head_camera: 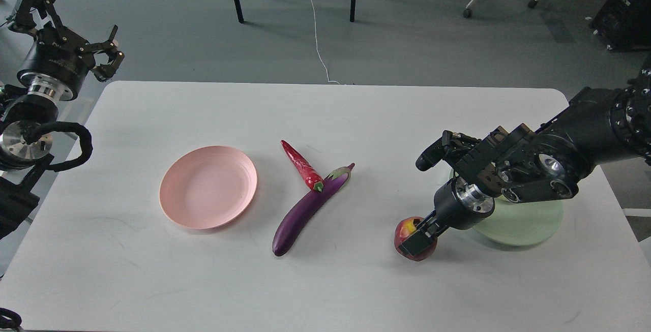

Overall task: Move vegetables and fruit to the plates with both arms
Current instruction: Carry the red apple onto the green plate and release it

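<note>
nearest you, your right gripper (418,240) seems clamped on one fruit (413,238). one eggplant (305,210), one chili (303,165) at center. two plates: pink (208,187), green (524,220). left gripper (104,52) at ten o'clock, splayed.

On the white table (325,281) we saw a pink plate (208,187) at left, bare. Beside it the chili (302,165) lay with its stem touching the eggplant (308,209). Our right gripper (418,240) was down on a red-yellow fruit (407,230) just beside the green plate (524,222), fingers around it. Our left gripper (76,32) hung spread off the table's far left corner.
</note>
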### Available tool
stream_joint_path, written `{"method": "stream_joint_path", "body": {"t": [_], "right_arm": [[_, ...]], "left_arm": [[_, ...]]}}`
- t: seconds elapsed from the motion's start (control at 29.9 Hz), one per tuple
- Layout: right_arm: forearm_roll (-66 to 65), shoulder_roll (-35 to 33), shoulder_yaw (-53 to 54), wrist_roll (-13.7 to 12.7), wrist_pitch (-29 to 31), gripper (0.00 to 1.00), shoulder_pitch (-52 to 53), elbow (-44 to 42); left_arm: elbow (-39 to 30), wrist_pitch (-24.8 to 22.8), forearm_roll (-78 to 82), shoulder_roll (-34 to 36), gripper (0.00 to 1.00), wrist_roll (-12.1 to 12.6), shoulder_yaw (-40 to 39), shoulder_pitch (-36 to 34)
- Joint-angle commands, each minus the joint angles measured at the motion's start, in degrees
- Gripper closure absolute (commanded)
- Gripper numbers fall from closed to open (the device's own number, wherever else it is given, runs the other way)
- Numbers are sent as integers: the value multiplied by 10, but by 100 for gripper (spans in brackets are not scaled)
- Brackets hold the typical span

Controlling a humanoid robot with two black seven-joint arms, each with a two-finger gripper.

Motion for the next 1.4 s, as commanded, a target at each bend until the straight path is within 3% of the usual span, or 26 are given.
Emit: {"method": "stream_joint_path", "body": {"t": [0.0, 0.13, 0.33, 0.5, 0.7, 0.84, 1.14, 1.3, 1.37], "right_arm": [[-17, -2, 0, 0, -1, 56, 3, 0], [-11, -19, 6, 0, -3, 56, 37, 1], [-31, -106, -1, 0, 0, 54, 90, 33], [-117, -175, -25, 0, -1, 54, 92, 38], [-127, -227, -41, 0, -1, 51, 68, 37], [-126, -230, -41, 0, -4, 39, 35, 25], [-126, -230, -41, 0, -4, 24, 17, 4], [-125, -233, -41, 0, -6, 8, 17, 3], [-125, -242, -40, 0, -6, 7, 17, 2]], "left_arm": [[0, 0, 0, 0, 2, -2, 0, 0], [0, 0, 0, 0, 2, -2, 0, 0], [0, 1, -1, -1, 2, -2, 0, -1], [0, 0, -1, -1, 2, -2, 0, -1], [0, 0, -1, -1, 2, -2, 0, -1], [-1, 1, -1, -2, 2, -2, 0, -1], [-1, -1, 1, -2, 2, 0, 4, -2], [-1, -4, 1, -2, 2, 0, 4, -2], [-1, -5, 0, -2, 2, 0, 4, -2]]}}
